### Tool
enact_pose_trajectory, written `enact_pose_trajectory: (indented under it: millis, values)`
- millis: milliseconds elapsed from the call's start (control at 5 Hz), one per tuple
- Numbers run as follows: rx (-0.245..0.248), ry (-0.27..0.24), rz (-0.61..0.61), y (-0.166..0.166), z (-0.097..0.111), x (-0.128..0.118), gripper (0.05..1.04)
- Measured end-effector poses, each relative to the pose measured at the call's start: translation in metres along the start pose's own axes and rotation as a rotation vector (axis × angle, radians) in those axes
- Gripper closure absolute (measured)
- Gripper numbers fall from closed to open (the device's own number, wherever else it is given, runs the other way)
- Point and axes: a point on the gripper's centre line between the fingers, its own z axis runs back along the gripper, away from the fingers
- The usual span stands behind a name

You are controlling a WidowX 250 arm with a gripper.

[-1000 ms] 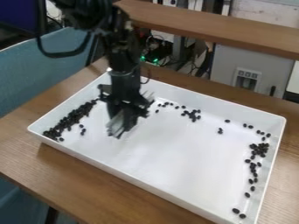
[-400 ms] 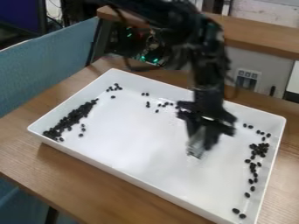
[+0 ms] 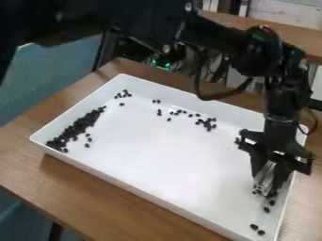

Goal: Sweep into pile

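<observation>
A brown wood-grain table (image 3: 94, 188) bears a white rectangular tray (image 3: 151, 160) with raised walls. Over it, a black jointed robot arm (image 3: 220, 37) spans from the upper left to the right. The black two-finger gripper (image 3: 269, 182) hangs at the tray's right end, its fingers closed around a pale grey, slotted metal bar (image 3: 265, 175) with its lower end among small black oval beans (image 3: 267, 210). Their biggest heap (image 3: 76, 128) lines the left wall, small clusters lie along the far side, and two beans sit near the lower right corner.
</observation>
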Motion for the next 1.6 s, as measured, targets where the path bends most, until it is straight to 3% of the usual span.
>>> enact_pose_trajectory:
  millis: [400, 1000, 1200, 1400, 1600]
  values:
    - [-0.042, 0.029, 0.022, -0.002, -0.01, 0.008, 0.69]
    - [-0.013, 0.027, -0.01, 0.002, -0.014, 0.036, 0.69]
    - [0.025, 0.029, 0.028, 0.023, -0.016, 0.028, 0.69]
    - [0.031, 0.048, 0.078, 0.058, -0.011, 0.008, 0.69]
    - [0.009, 0.038, 0.228, 0.115, -0.002, -0.007, 0.69]
